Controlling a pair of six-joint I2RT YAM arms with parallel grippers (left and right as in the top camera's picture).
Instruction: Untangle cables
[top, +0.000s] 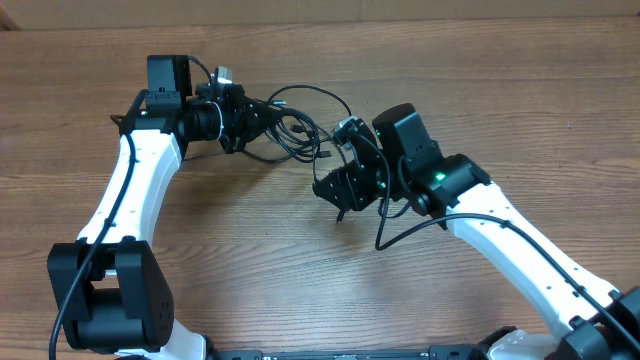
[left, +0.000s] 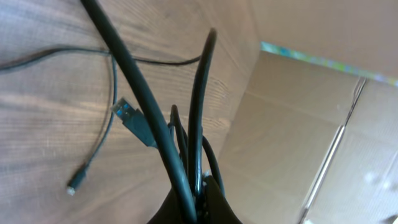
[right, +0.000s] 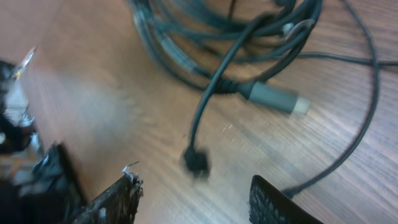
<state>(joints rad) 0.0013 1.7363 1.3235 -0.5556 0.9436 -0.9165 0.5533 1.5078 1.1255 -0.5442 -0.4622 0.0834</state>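
The cables (top: 300, 125) hang as a tangle of thin black cords above the table between my two arms. My left gripper (top: 262, 112) is shut on the tangle's left side; in the left wrist view several black strands (left: 140, 93) run up out of its closed jaws (left: 200, 186). A blue-tipped plug (left: 127, 114) and a small pale-tipped plug (left: 73, 186) hang loose above the wood. My right gripper (top: 338, 195) stands open just below and right of the tangle. In the right wrist view a small black plug (right: 198, 163) hangs ahead of its spread fingers (right: 118, 199), untouched. A grey plug (right: 277, 98) juts from the coil (right: 186, 37).
The wooden table (top: 300, 280) stretches bare toward the front. A cardboard wall (left: 298, 93) stands behind the left gripper. The right arm's own thicker black cable (top: 400, 232) loops down beside its wrist.
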